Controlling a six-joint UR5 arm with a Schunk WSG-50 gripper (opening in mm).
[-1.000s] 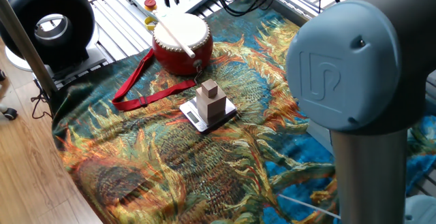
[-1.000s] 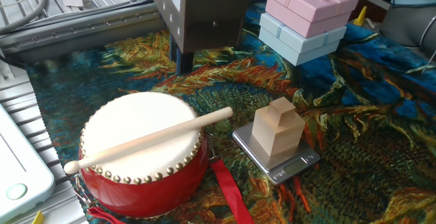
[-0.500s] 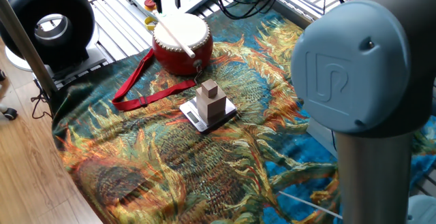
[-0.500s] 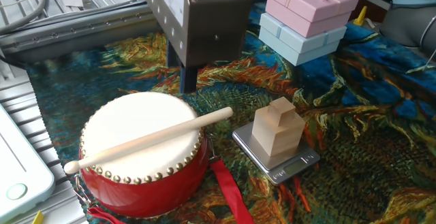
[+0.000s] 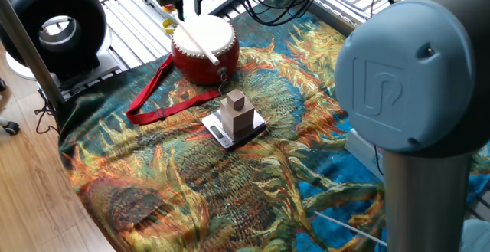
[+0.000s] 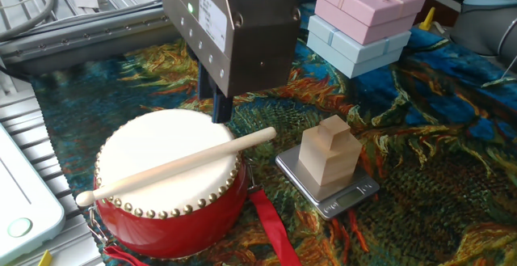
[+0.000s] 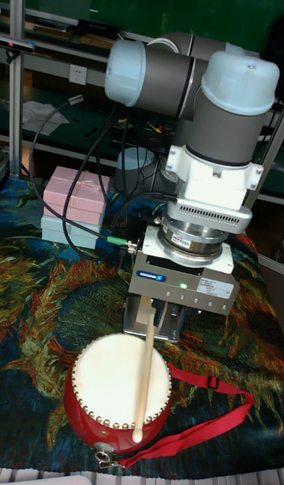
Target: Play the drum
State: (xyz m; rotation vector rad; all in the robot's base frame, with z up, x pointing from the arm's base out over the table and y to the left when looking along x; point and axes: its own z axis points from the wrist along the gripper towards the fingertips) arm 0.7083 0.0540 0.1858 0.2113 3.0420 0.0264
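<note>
In one fixed view the drum sits near the far edge of the patterned cloth that covers the bench, with the ridged metal surface right behind it. A wooden stick lies across the drum's skin. The red strap trails toward the near left, ending short of the cloth's edge. The hand hangs over the drum's far rim, dark fingers pointing down; from here I cannot tell whether it is open or closed. A wooden block on a small scale stands nearer the camera, apart from the drum, with open cloth on the near side of it. The black ring fan sits well off to the left.

The other fixed view shows the drum close up, the stick resting flat from rim to rim with its tip overhanging toward the block. Both dark fingers show below the hand's box-shaped body; one reaches down to the skin's far edge. The gap between the fingers is not visible. Stacked gift boxes stand behind the block, a band of open cloth between.

The tall fixed view alone shows the arm rising behind the drum, and the drum's front left side free.
</note>
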